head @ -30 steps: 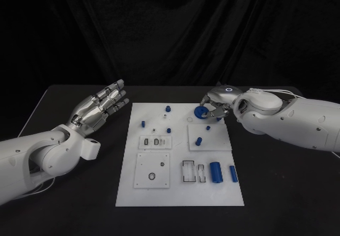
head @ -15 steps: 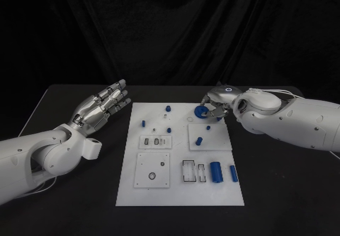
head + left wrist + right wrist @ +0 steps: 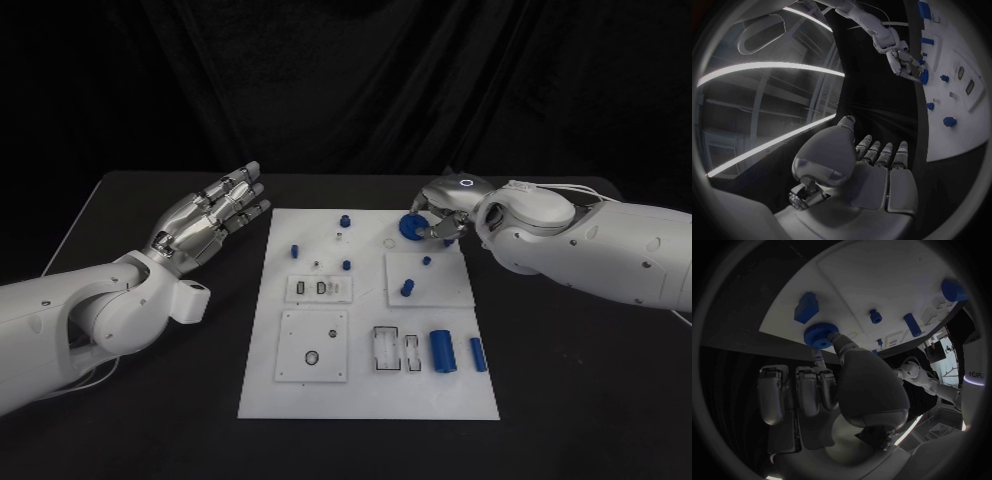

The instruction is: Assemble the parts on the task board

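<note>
The white task board (image 3: 368, 385) lies in the middle of the black table. My right hand (image 3: 437, 215) hovers over the board's far right corner and pinches a round blue knurled part (image 3: 411, 228) between thumb and a finger. The right wrist view shows that part (image 3: 821, 335) at the fingertips, just off the board edge and beside a blue block (image 3: 806, 307). My left hand (image 3: 209, 215) is held up left of the board, fingers spread and holding nothing. The left wrist view shows its bare palm (image 3: 870, 175) and, far off, the right hand (image 3: 901, 57).
Small blue pegs (image 3: 343, 220) (image 3: 293, 249) (image 3: 346, 265) stand on the board's far half. Two more (image 3: 426, 261) (image 3: 405, 288) sit on a raised square plate. Blue cylinders (image 3: 443, 350) (image 3: 477, 353) lie near the right edge beside rectangular slots (image 3: 384, 349).
My right hand still has the round blue part in about the same place. The left hand has stayed where it was.
</note>
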